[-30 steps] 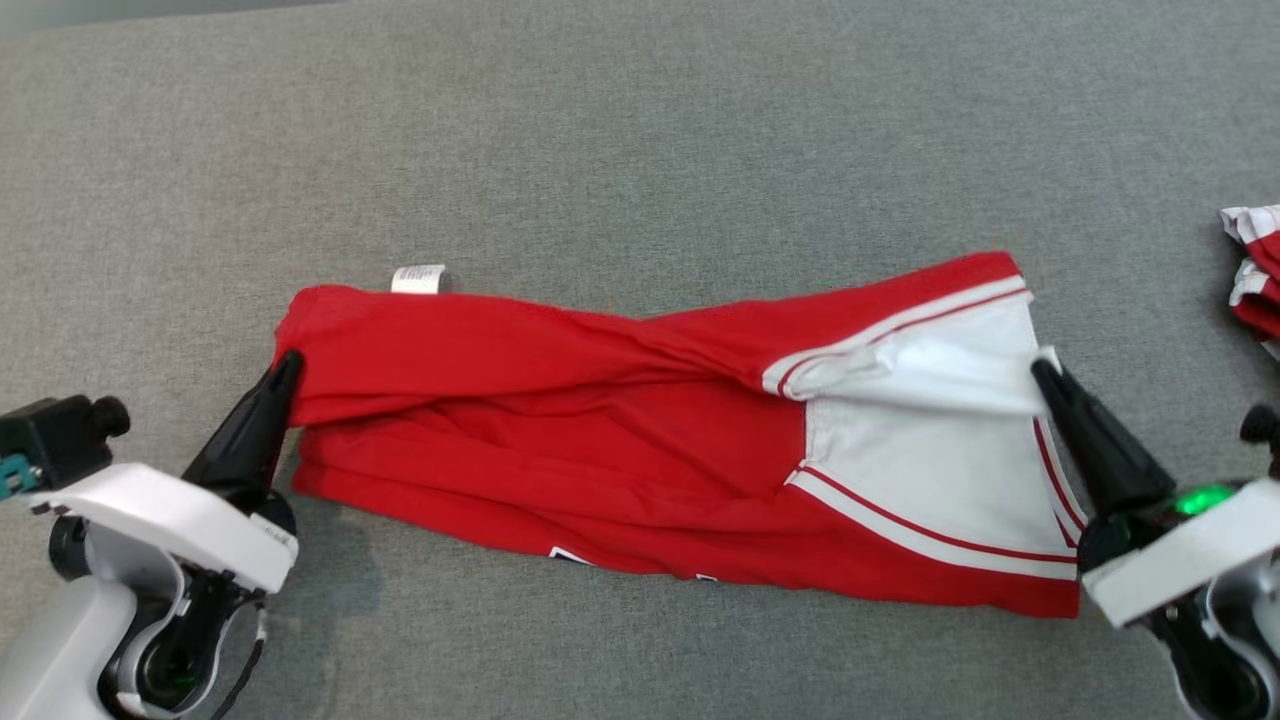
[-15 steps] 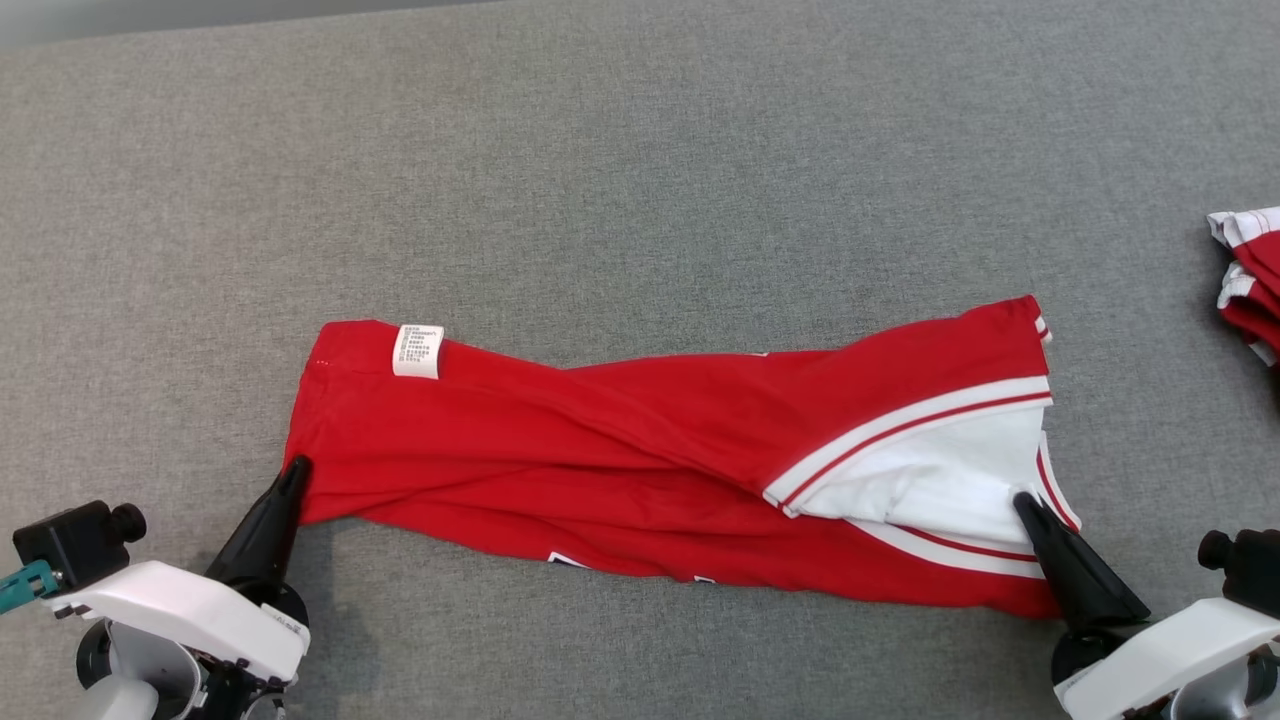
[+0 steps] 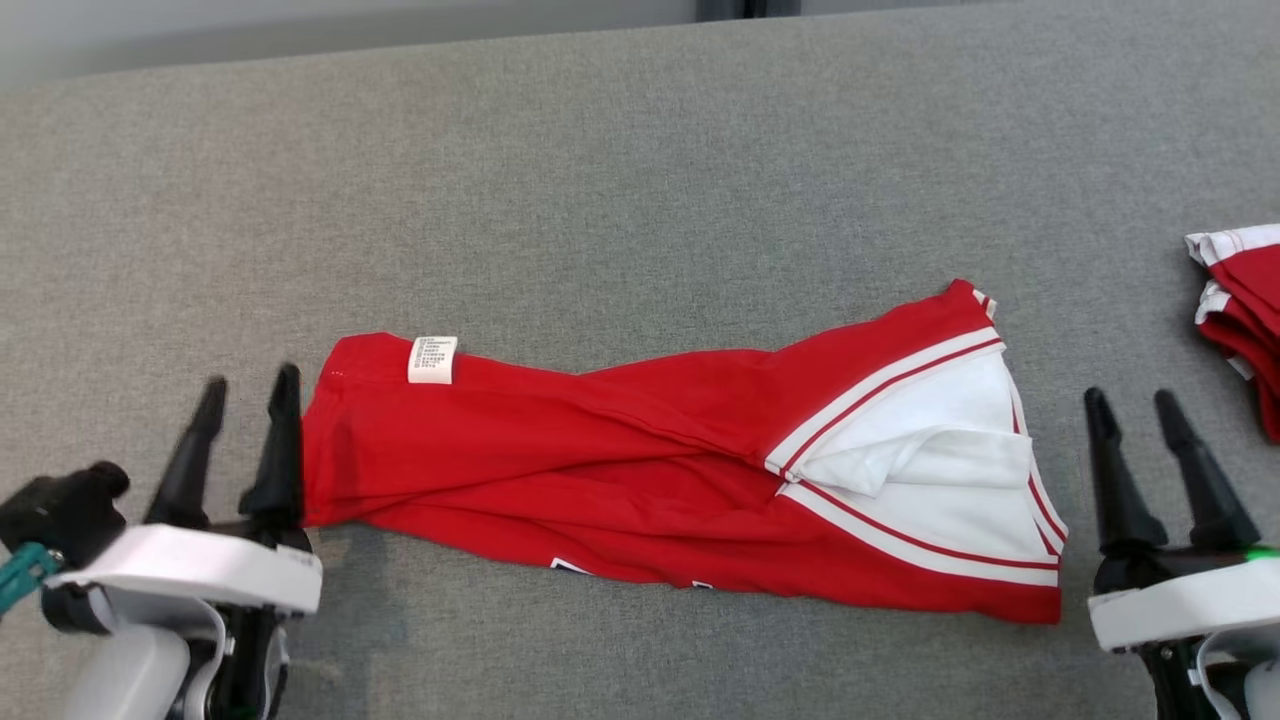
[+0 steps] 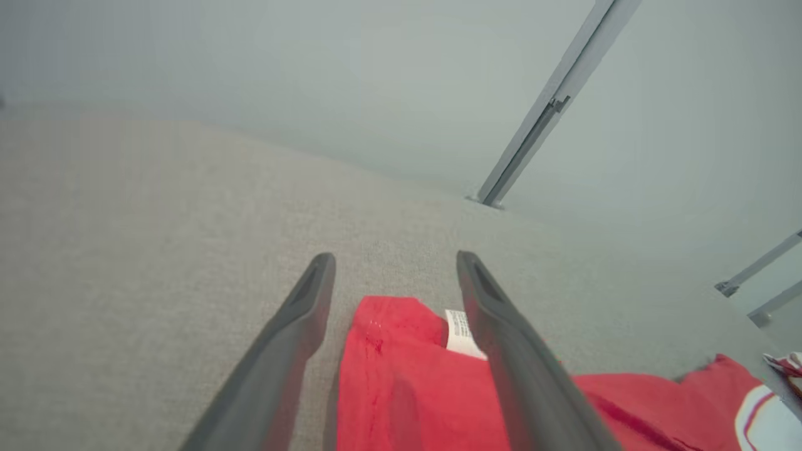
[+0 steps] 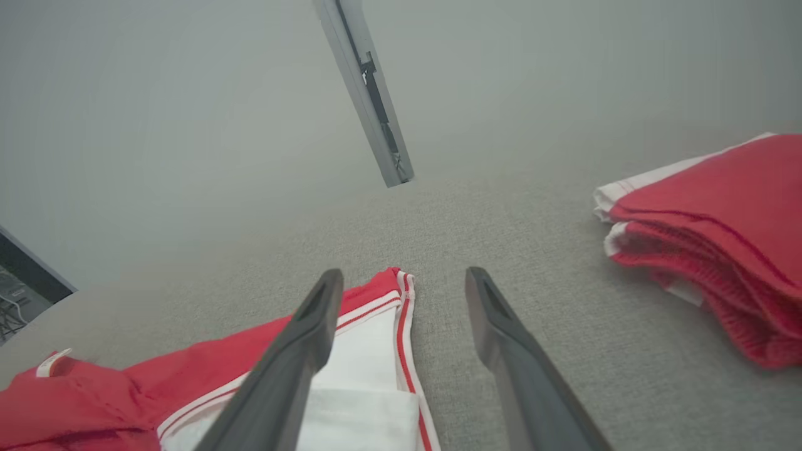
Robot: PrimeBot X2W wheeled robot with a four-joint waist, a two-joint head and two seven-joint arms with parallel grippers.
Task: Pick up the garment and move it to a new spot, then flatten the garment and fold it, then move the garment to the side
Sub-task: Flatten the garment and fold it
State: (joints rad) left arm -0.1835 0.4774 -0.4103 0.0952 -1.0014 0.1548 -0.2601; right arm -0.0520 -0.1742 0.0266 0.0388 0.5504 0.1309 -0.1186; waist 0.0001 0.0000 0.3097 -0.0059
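Our left gripper (image 3: 250,380) points forward, fingers spread and empty, at the left end of the red garment (image 3: 620,470), which lies stretched across the gray surface (image 3: 600,200); our right gripper (image 3: 1130,397), likewise spread and empty, sits just beyond its white end.

**Head camera.** Mounted high and facing steeply down on the grey table (image 3: 600,180). It takes in the whole garment (image 3: 600,470), with the left gripper (image 3: 252,380) at lower left and the right gripper (image 3: 1130,396) at lower right.

**Left wrist camera.** Low and close over the table, looking along its fingers (image 4: 285,351) toward the far edge and a pale wall (image 4: 313,62). The garment's labelled end appears at the bottom of the view.

**Right wrist camera.** Same low, close, forward-facing set, positioned just beyond the garment's white end.

**Overlap.** All three views include the garment. The head and right wrist views both show the folded stack (image 3: 1240,300).
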